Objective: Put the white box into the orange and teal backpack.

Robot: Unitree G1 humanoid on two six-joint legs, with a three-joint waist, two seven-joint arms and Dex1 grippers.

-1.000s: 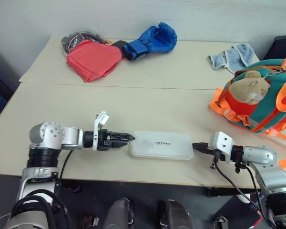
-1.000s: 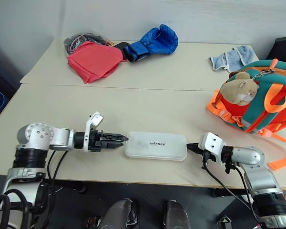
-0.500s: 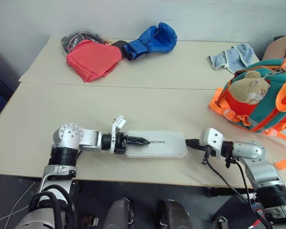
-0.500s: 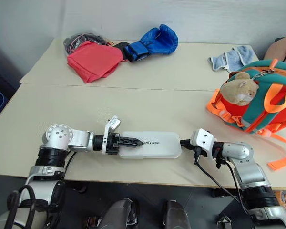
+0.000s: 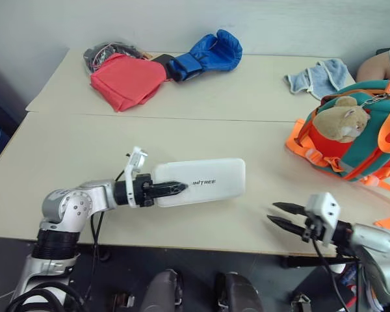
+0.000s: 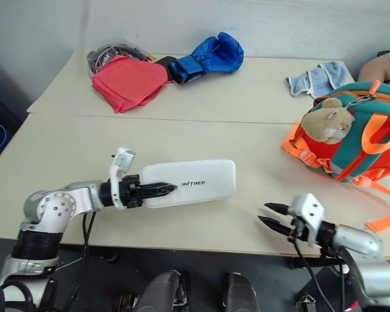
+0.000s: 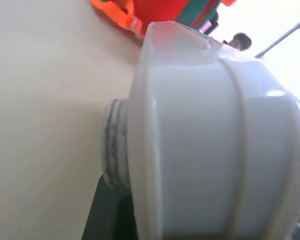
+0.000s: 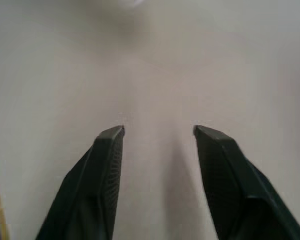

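White box [image 5: 205,184] at lower centre of frame – left gripper [image 5: 177,188] clamped on its left end, box tilted w/ its right end raised off the table [image 5: 182,140]. Right gripper [image 5: 278,216] at lower right, fingers spread, nothing between them – well apart from box. Orange and teal backpack [image 5: 361,140] at right edge on table, plush toy [image 5: 341,121] on its front. Red cloth bag [image 5: 125,80] and blue boxing glove [image 5: 208,55] upper left; blue rag [image 5: 315,77] upper right.

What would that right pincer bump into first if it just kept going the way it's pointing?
Probably nothing soon: the open right pincer points left across bare table. The white box, held by the left pincer, looks farther back and raised, though depth is unclear.
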